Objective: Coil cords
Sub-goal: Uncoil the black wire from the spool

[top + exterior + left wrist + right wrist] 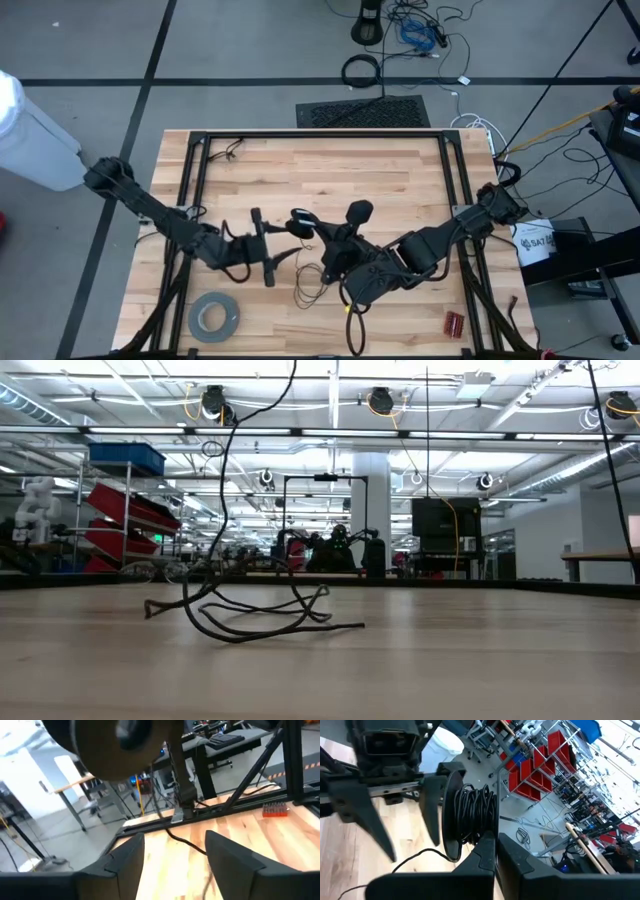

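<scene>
A white container point(536, 243) beside the table's right edge bears partly readable letters, "SAT"

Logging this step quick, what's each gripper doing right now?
Left gripper: open, empty.
Right gripper: shut on the spool of coiled cord.

Wood table point(400, 180): loose cord point(310, 285), grey tape roll point(213, 317), red item point(455, 323), maybe connector.

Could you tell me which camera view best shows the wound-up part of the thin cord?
The right wrist view: the coiled cord is near its middle, held in the shut right hand. High view shows a dark blob, low view only loose loops, left wrist view a blurred disc.
</scene>
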Robot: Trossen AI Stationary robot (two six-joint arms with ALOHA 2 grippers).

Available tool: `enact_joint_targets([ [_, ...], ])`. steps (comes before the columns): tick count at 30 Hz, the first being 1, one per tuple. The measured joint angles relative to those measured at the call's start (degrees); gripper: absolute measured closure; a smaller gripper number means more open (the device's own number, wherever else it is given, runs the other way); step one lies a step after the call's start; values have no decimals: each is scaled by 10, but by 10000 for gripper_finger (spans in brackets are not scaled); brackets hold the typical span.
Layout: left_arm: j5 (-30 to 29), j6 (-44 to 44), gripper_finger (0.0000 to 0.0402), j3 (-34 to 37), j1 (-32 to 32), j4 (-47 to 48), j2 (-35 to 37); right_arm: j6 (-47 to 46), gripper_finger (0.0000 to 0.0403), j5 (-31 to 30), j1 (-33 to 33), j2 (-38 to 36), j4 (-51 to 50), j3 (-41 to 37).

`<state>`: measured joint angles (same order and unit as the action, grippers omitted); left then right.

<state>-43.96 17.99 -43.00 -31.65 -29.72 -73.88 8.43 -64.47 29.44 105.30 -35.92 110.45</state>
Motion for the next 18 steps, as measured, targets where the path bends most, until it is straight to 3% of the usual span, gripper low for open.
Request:
enact_joint_targets([
  [6, 2, -53, 178, 0, 24, 0, -18, 2, 403, 0, -6, 0, 0, 0],
  [13, 2, -57, 179, 0, 38, -6, -20, 4, 403, 0, -6, 0, -1, 0],
  [18, 9, -57, 200, 0, 37, -31, -20, 4, 403, 0, -6, 0, -2, 0],
])
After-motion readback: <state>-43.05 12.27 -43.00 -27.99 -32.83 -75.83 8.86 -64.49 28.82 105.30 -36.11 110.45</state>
